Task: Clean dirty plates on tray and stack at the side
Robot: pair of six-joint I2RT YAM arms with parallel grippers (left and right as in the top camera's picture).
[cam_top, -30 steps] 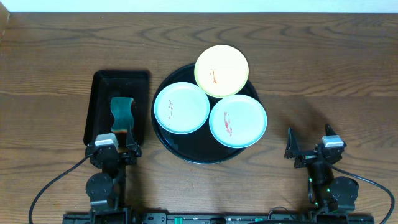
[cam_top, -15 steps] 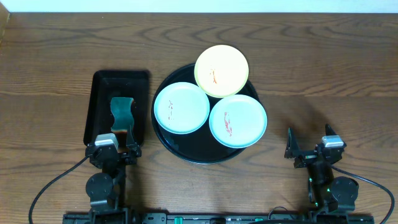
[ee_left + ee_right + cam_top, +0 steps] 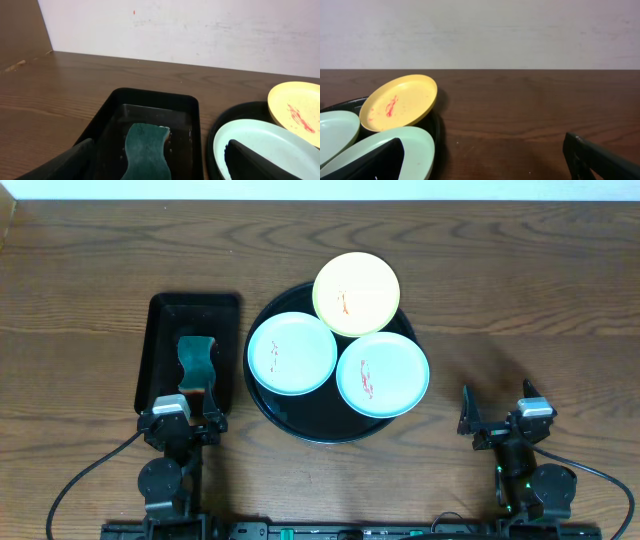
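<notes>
Round black tray [image 3: 300,425] sits mid-table with three plates on it, all smeared red. Yellow plate [image 3: 356,293] is at the far edge, tilted and overhanging the rim. Left aqua plate [image 3: 292,353] and right aqua plate [image 3: 382,373] lie side by side nearer the robot, edges just about touching. The right one hangs a little over the tray's right rim.

Rectangular black tray [image 3: 160,330] is just left of the round one, and a green sponge [image 3: 198,363] lies in its near half. Left gripper [image 3: 184,408] hovers at that tray's near end, by the sponge – fingers spread apart, nothing between them. Right gripper [image 3: 497,415] is over bare wooden table [image 3: 520,280], near the front and right of the round tray – fingers wide apart, empty, clear of the plates.
</notes>
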